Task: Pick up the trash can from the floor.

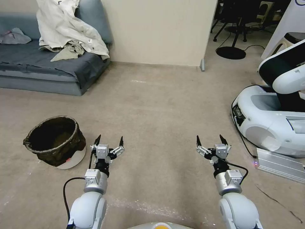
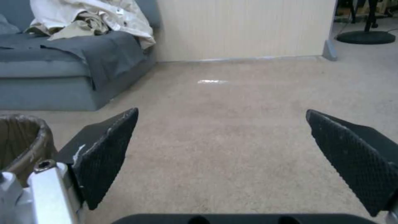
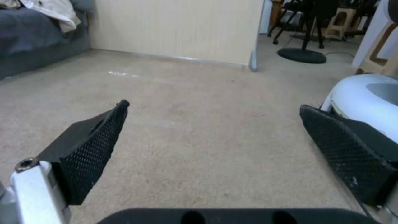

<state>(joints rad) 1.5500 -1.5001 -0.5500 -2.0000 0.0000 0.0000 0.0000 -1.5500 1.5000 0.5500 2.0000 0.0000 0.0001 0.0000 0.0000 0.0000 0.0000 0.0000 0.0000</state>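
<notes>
The trash can (image 1: 56, 141) stands upright on the beige carpet floor (image 1: 159, 105) at my near left, a small round white bin with a dark brown bag folded over its rim and a small red mark low on its side. My left gripper (image 1: 109, 140) hovers open just to the right of it, apart from it, with nothing between its fingers. In the left wrist view the bin's bagged rim (image 2: 25, 137) shows beside the left gripper (image 2: 224, 124). My right gripper (image 1: 209, 140) is open over bare carpet further right; the right gripper (image 3: 213, 116) holds nothing.
A grey sofa (image 1: 47, 73) with a white jacket (image 1: 70, 28) stands at the far left against a beige partition (image 1: 159, 31). Another white robot base (image 1: 273, 121) and a metal plate (image 1: 279, 163) sit at the right. Chair legs and a round stand base (image 1: 231, 52) lie beyond.
</notes>
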